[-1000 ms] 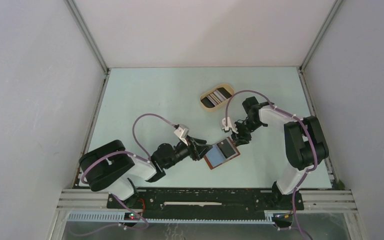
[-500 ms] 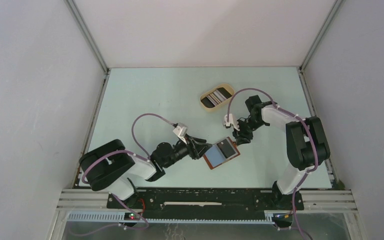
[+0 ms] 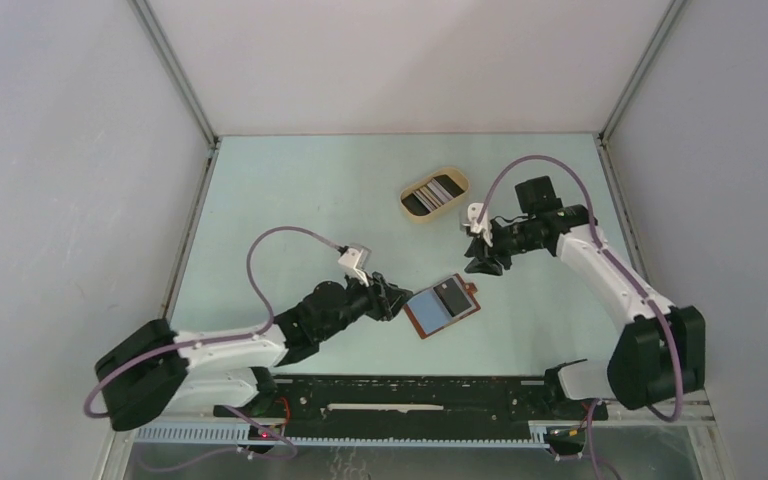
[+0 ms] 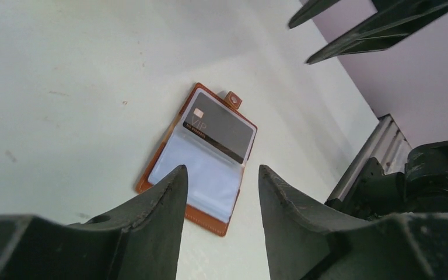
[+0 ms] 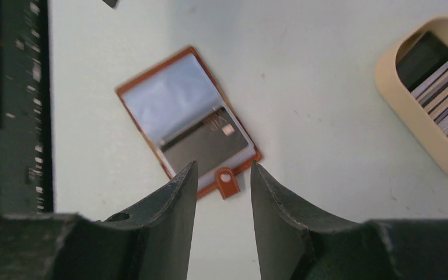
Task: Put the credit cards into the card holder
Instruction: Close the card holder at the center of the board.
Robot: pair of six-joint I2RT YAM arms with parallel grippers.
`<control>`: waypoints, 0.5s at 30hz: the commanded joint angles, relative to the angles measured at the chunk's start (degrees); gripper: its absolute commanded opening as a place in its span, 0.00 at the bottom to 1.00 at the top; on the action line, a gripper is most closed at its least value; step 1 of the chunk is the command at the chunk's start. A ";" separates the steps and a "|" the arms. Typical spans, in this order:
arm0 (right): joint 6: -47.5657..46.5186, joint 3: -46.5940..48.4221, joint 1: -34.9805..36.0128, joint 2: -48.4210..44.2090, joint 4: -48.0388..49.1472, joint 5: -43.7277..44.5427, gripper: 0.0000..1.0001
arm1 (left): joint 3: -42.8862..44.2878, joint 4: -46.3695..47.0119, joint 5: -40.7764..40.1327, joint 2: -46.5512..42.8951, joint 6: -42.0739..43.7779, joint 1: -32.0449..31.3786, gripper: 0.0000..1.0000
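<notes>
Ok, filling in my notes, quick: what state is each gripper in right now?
Left gripper: open, holding nothing.
Right gripper: open, holding nothing.

table (image 3: 290,190): pale green | walls (image 3: 400,60): plain white panels | corner struts (image 3: 175,70): aluminium | light: even

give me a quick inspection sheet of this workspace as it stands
surface: pale green table, a few small specks
job's things: card holder open flat, one black card in a sleeve; more cards stacked in the beige tray
clutter: nothing seen
grippers: left gripper open, empty; right gripper open, empty
cables: purple cables looped at each wrist, clear of the holder
surroundings: pale enclosure walls, metal rail at the near edge
</notes>
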 commanded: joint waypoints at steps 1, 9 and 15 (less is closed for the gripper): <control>7.19 1.85 -0.03 -5.71 -5.64 -10.79 0.49 | 6.46 -23.07 -12.81 -11.34 3.59 -4.56 0.54; 21.09 -0.17 1.31 -1.14 -6.18 -5.85 0.44 | -0.75 -22.34 -17.34 -25.21 -1.61 -5.26 0.96; 31.44 -0.74 5.50 3.65 0.30 11.33 0.44 | -8.63 -16.75 -13.41 -28.31 -14.25 -3.73 0.99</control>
